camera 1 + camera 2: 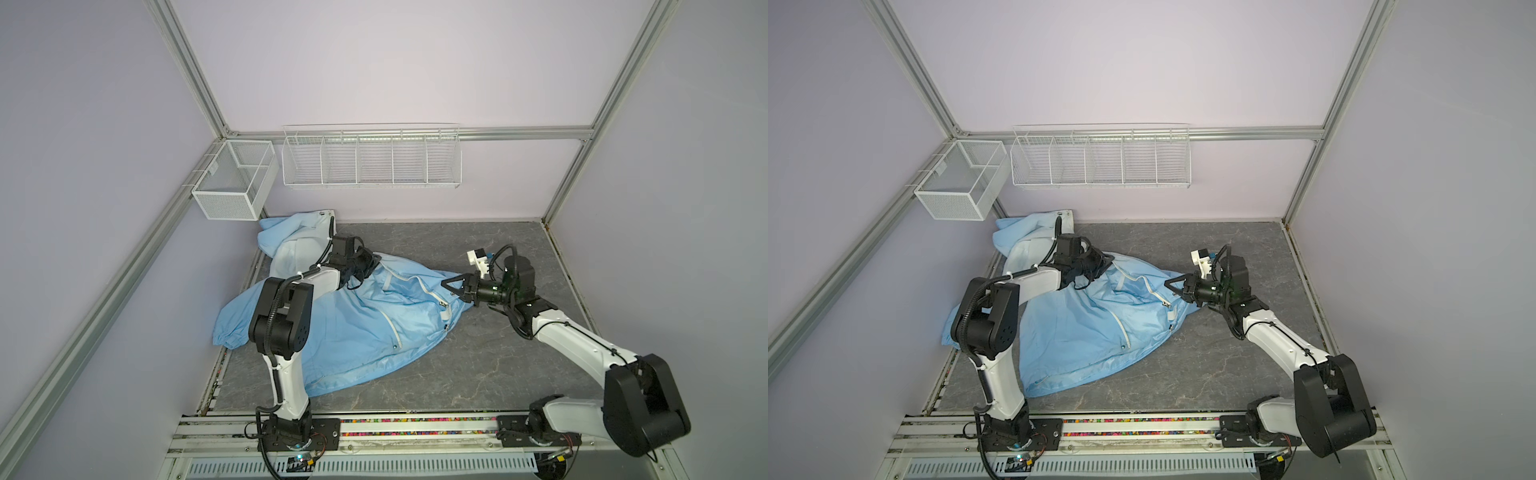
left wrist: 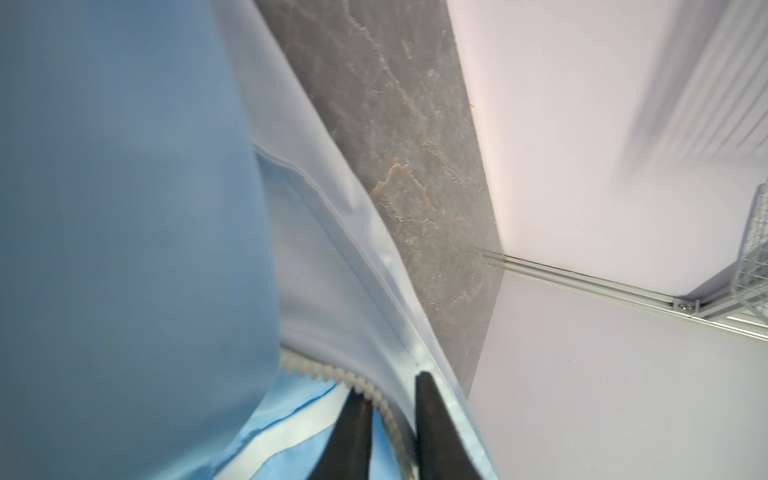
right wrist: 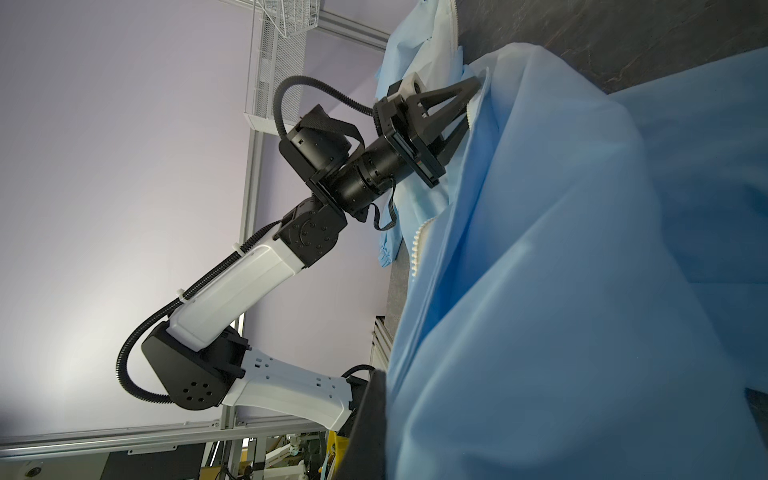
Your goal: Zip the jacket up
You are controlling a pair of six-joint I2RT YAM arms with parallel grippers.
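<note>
The light-blue jacket lies crumpled on the left half of the grey table, its cream-white zipper running open down the front. My left gripper sits at the jacket's upper part. In the left wrist view its fingers are shut on the zipper edge, with a row of teeth passing between them. The right wrist view shows that gripper biting the fabric edge. My right gripper is shut on the jacket's right end. There, blue cloth hides all but one finger.
A white mesh basket hangs on the left rail and a divided wire rack on the back wall, close above the jacket's hood end. Bare grey table stretches to the right and front. The back wall stands near my left gripper.
</note>
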